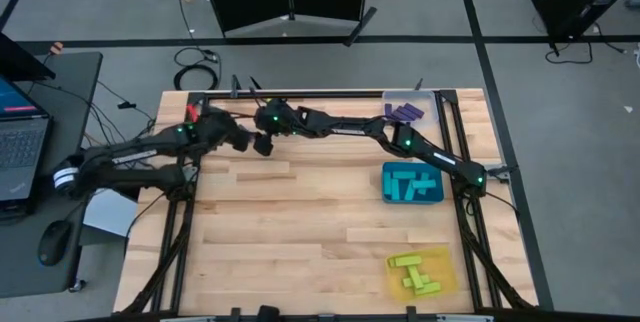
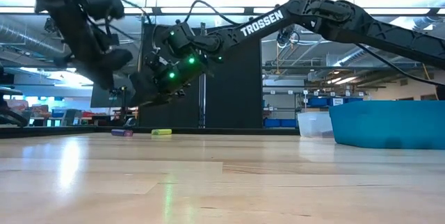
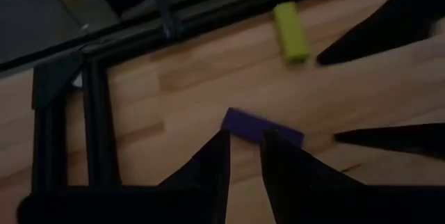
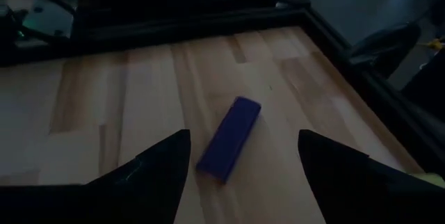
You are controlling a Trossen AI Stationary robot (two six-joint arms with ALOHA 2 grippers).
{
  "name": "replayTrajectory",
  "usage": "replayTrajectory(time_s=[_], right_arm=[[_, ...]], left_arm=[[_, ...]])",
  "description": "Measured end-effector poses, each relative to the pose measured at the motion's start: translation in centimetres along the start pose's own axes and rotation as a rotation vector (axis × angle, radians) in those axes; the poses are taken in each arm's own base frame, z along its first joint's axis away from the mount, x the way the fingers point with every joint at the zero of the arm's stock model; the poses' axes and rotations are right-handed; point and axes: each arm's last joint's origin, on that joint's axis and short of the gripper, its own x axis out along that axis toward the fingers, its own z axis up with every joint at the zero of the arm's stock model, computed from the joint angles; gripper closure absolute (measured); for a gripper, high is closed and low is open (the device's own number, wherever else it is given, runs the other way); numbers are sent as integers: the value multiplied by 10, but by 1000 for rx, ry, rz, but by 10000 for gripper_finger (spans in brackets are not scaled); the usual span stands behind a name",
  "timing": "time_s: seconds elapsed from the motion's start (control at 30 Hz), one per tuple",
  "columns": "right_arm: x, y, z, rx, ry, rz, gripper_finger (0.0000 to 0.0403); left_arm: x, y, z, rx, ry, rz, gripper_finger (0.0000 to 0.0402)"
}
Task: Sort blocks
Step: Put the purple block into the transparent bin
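A dark purple block (image 4: 229, 140) lies flat on the wood at the table's far left and also shows in the left wrist view (image 3: 263, 126). A yellow-green block (image 3: 290, 33) lies flat a little beyond it. My right gripper (image 4: 243, 137) hangs wide open above the purple block, one finger on either side, and in the low view (image 2: 156, 88) it is clear of the table. My left gripper (image 3: 245, 140) is close by, its fingers a narrow gap apart and pointing at the purple block's near side. In the high view both grippers (image 1: 262, 132) cover the two blocks.
A clear tray (image 1: 405, 112) with purple blocks stands at the far right. A teal tray (image 1: 412, 182) with cyan blocks stands at mid right. A yellow tray (image 1: 420, 272) with yellow-green blocks stands at the near right. A black frame rail (image 3: 97, 113) runs along the table's far-left corner.
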Motion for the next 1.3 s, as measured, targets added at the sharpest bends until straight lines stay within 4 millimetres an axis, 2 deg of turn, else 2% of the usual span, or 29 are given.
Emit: replayTrajectory(time_s=[0.23, 0.43, 0.63, 0.83, 1.0, 1.3], right_arm=[[-18, -2, 18, 27, 30, -10, 135], [-27, -21, 21, 60, 86, -79, 135], [-28, -36, 19, 119, 101, -106, 135], [-30, -39, 21, 123, 94, -144, 135], [-35, -38, 26, 122, 96, -147, 135], [-69, -26, 62, 62, 52, -150, 135]], left_arm=[[17, 1, 6, 2, 17, 42, 341], [25, 12, 13, -29, 52, -6, 394], [45, 23, 5, -90, 82, -51, 397], [69, 32, -7, -156, 139, -21, 399], [91, 29, -14, -158, 212, 11, 400], [99, 22, -16, -158, 205, 65, 400]])
